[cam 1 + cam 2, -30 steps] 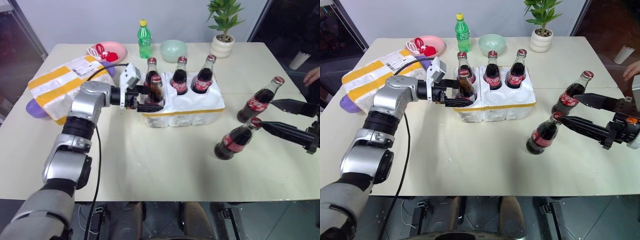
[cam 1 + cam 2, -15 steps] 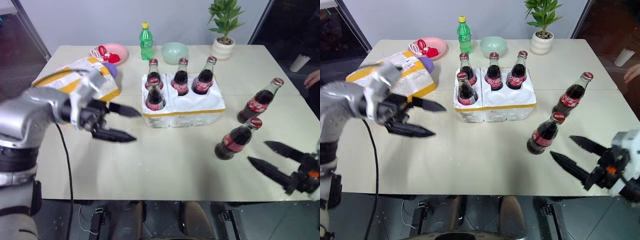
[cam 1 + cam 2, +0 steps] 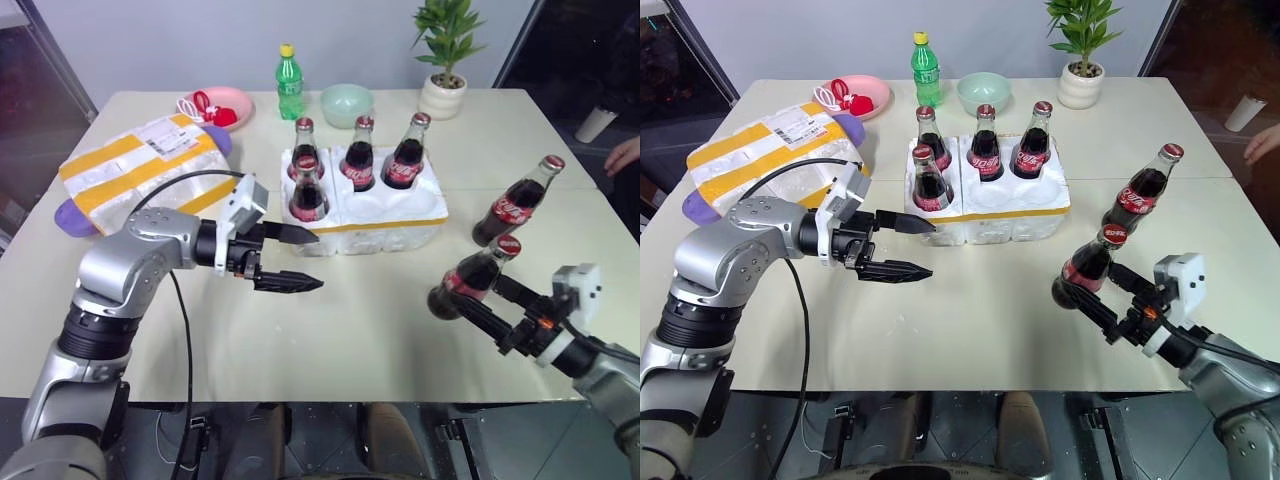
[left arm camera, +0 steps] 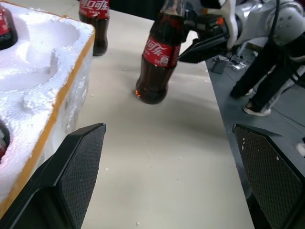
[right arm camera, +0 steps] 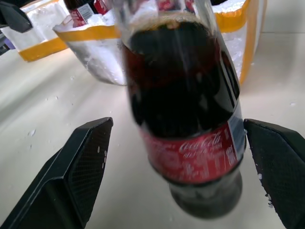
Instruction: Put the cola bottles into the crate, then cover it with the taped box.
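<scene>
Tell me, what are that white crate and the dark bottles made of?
The crate looks like white foam: a grainy, crumbly matte surface, with a glossy yellow tape strip along it. The bottles, like the nearest bottle, seem to be clear glass, judging by the shiny reflections, with red printed labels.

Cream rectangular table [image 3: 330, 330] — matte top, scattered white crumbs. Behind it a plain pale wall [image 3: 180, 40] (dark glazed openings at either side); dark floor beneath.
</scene>
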Robot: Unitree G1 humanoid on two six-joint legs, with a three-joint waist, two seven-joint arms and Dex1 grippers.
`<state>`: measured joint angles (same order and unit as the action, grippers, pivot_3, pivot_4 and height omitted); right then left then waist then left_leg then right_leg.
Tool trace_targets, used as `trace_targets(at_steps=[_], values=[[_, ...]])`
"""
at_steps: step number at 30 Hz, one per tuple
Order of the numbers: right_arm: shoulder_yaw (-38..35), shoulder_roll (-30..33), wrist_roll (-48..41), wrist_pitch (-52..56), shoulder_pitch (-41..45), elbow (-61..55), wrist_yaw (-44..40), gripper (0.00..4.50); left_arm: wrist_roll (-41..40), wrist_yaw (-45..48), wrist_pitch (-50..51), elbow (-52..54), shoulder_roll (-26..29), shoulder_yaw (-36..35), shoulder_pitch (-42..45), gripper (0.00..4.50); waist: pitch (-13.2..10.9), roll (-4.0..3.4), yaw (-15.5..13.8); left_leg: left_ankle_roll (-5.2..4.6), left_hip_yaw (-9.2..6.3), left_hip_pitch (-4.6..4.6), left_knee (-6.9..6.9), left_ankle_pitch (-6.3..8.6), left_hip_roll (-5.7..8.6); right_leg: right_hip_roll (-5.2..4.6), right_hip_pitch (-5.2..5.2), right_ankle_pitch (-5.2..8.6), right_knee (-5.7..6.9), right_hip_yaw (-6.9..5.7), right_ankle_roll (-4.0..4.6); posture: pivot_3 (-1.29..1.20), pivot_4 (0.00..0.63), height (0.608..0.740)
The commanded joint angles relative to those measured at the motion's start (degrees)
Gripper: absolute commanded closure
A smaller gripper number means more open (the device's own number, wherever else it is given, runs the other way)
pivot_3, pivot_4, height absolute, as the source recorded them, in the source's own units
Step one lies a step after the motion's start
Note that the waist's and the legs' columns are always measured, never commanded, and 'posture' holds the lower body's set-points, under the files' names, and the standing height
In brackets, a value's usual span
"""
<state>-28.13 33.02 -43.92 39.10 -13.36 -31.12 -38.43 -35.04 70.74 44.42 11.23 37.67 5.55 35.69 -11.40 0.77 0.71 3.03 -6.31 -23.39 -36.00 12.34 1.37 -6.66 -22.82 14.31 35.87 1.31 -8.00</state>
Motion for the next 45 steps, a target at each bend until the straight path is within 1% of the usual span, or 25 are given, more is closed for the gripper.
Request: trace_targets(at_steps=[1,3,6,8,10,11,12,13,16,19,21,23,28,31,34,36,37,38,41,42,45], values=[[2.76,-0.34,2.5,-2.63,3.02,3.32,1.22,0.0,-1.14,-0.53,-0.32,0.34,0.27,-1.47,1.46,0.05,0.0,0.0,0.0,0.0,0.0,0.0,0.0,0.0,0.0,-0.01,0.0,0.0,0.0,0.01,0.0,0.0,0.15,0.739],[3.11,-0.28,1.82,-3.48,3.62,3.47,0.1,0.54,-1.39,-0.85,-0.21,0.57,0.38,-1.66,1.36,0.0,-0.01,-0.01,-0.07,0.0,0.0,0.0,-0.01,0.0,0.0,0.0,-0.01,0.0,0.0,0.0,0.0,0.0,0.15,0.739],[0.95,0.32,-2.85,-3.19,4.82,1.27,-1.07,1.65,-1.9,-1.41,0.03,0.86,0.66,-2.17,0.95,0.0,-0.01,-0.02,-0.07,0.0,-0.02,-0.01,0.02,0.0,0.01,0.0,-0.02,0.01,0.01,-0.01,-0.03,0.0,0.15,0.739],[-1.03,0.94,-7.54,-1.99,6.66,0.2,-0.79,1.65,-2.13,-1.78,0.15,1.13,0.94,-2.63,0.52,0.0,-0.03,-0.05,-0.01,0.0,-0.02,-0.02,0.03,0.0,0.0,0.0,-0.03,0.0,0.02,0.0,-0.04,0.0,0.15,0.739],[-2.73,3.88,-17.79,1.07,12.57,-1.65,0.25,1.65,-2.92,-3.64,0.88,1.68,1.17,-4.73,-0.72,0.0,-0.13,-0.21,0.41,0.0,0.01,-0.01,0.0,0.0,0.0,-0.01,-0.05,0.0,0.06,0.02,-0.04,0.0,0.15,0.739],[-2.65,5.15,-21.19,2.25,15.46,-1.96,0.91,1.65,-3.42,-4.65,1.37,1.86,1.2,-5.76,-1.19,0.0,-0.21,-0.34,0.6,0.0,0.07,-0.02,0.0,0.0,0.0,-0.01,-0.1,0.0,0.09,0.08,-0.03,0.0,0.15,0.739],[-1.28,6.36,-22.39,3.24,19.67,-1.44,1.99,1.65,-3.98,-5.91,1.83,2.07,1.14,-6.92,-1.64,0.0,-0.23,-0.38,0.75,0.0,0.13,-0.02,-0.02,0.0,0.0,-0.02,-0.16,-0.01,0.14,0.13,-0.03,0.0,0.15,0.739],[0.48,7.23,-22.14,4.05,23.35,-0.23,3.12,1.65,-4.49,-6.98,2.25,2.29,1.01,-7.8,-1.93,0.0,-0.23,-0.37,0.89,-0.01,0.13,0.0,-0.02,-0.01,-0.01,-0.02,-0.19,-0.01,0.19,0.13,-0.03,0.0,0.15,0.739],[8.42,8.48,-15.69,5.05,35.01,5.43,5.02,1.65,-5.79,-9.75,3.06,3.36,0.88,-10.19,-2.81,0.0,-0.21,-0.34,0.52,-0.01,0.03,0.0,0.03,-0.01,-0.1,0.14,-0.24,-0.01,0.24,0.08,-0.03,0.0,0.15,0.739],[17.12,6.69,-6.76,3.66,46.43,15.38,5.77,1.65,-7.21,-12.16,3.72,4.74,0.96,-12.04,-3.48,0.0,-0.22,-0.29,0.27,-0.01,0.01,-0.07,0.07,-0.01,-0.12,0.17,-0.29,-0.02,0.23,0.05,-0.06,0.0,0.15,0.739],[21.17,5.08,-2.49,2.36,51.57,21.48,4.63,1.65,-7.67,-13.42,3.8,5.6,0.96,-12.74,-3.88,0.0,-0.23,-0.28,0.03,-0.01,0.02,-0.14,0.03,-0.01,-0.09,0.16,-0.33,-0.04,0.21,0.05,-0.08,0.0,0.15,0.739],[24.23,3.58,0.91,0.55,54.51,26.07,1.98,1.65,-8.15,-14.6,3.8,6.28,0.91,-13.24,-4.2,0.0,-0.24,-0.26,-0.17,0.0,0.01,-0.24,0.02,-0.01,-0.07,0.15,-0.41,-0.07,0.2,0.05,-0.13,0.0,0.15,0.739],[29.27,-0.61,6.91,-2.09,58.56,34.54,-2.68,1.65,-8.93,-15.8,3.62,7.6,1.47,-13.67,-5.51,0.0,-0.24,-0.26,0.35,0.0,0.01,-0.25,0.08,-0.01,-0.07,0.15,-0.48,-0.1,0.22,0.05,-0.18,0.0,0.15,0.739],[31.46,-2.15,9.44,-2.42,58.82,37.43,-5.38,1.65,-9.23,-16.1,3.32,7.77,1.81,-13.65,-6.01,0.0,-0.24,-0.26,0.36,0.0,0.01,-0.25,0.13,-0.01,-0.07,0.15,-0.54,-0.1,0.25,0.05,-0.18,0.0,0.15,0.739],[32.74,-3.61,11.88,-2.01,59.31,40.06,-6.2,1.65,-9.02,-16.16,2.75,7.14,1.79,-13.28,-5.85,0.0,-0.24,-0.26,0.28,0.0,0.01,-0.25,0.16,-0.01,-0.07,0.15,-0.54,-0.1,0.24,0.04,-0.18,0.0,0.15,0.739],[33.68,-3.99,14.2,-2.38,59.27,40.68,-6.24,0.6,-9.09,-16.16,2.53,6.95,1.64,-12.99,-5.58,0.0,-0.24,-0.26,0.38,0.0,0.02,-0.25,0.16,-0.01,-0.07,0.15,-0.54,-0.1,0.23,0.05,-0.18,0.0,0.15,0.739],[33.67,-4.02,15.1,-2.69,59.11,40.2,-5.95,0.15,-9.23,-16.2,2.55,7.05,1.55,-12.88,-5.45,0.0,-0.24,-0.26,0.41,0.0,0.01,-0.25,0.16,-0.01,-0.07,0.15,-0.54,-0.1,0.24,0.05,-0.18,0.0,0.15,0.739],[33.37,-3.99,15.69,-2.97,58.89,39.41,-5.64,0.03,-9.32,-16.15,2.51,7.04,1.48,-12.78,-5.33,0.0,-0.23,-0.26,0.43,0.0,0.01,-0.24,0.16,-0.01,-0.07,0.15,-0.54,-0.1,0.25,0.05,-0.18,0.0,0.15,0.739],[29.99,-2.6,14.13,-1.14,57.14,33.99,-4.8,0.03,-9.71,-16.04,2.43,7.09,1.31,-12.66,-5.0,0.0,-0.24,-0.26,0.44,0.0,0.01,-0.23,0.16,-0.01,-0.08,0.16,-0.53,-0.1,0.26,0.05,-0.18,0.0,0.15,0.739],[27.5,-1.69,12.11,0.41,55.77,30.83,-4.42,0.03,-10.31,-16.1,2.76,7.22,1.16,-12.81,-4.84,0.0,-0.24,-0.26,0.39,0.0,0.01,-0.23,0.16,-0.01,-0.08,0.16,-0.53,-0.1,0.26,0.05,-0.18,0.0,0.15,0.739],[15.77,2.51,3.65,6.09,48.39,18.3,-2.83,0.03,-12.81,-14.96,4.3,8.58,1.48,-12.69,-4.57,0.0,-0.24,-0.26,-0.5,0.0,-0.03,-0.28,0.16,-0.01,-0.07,0.16,-0.52,-0.1,0.23,0.03,-0.18,0.0,0.15,0.739]])
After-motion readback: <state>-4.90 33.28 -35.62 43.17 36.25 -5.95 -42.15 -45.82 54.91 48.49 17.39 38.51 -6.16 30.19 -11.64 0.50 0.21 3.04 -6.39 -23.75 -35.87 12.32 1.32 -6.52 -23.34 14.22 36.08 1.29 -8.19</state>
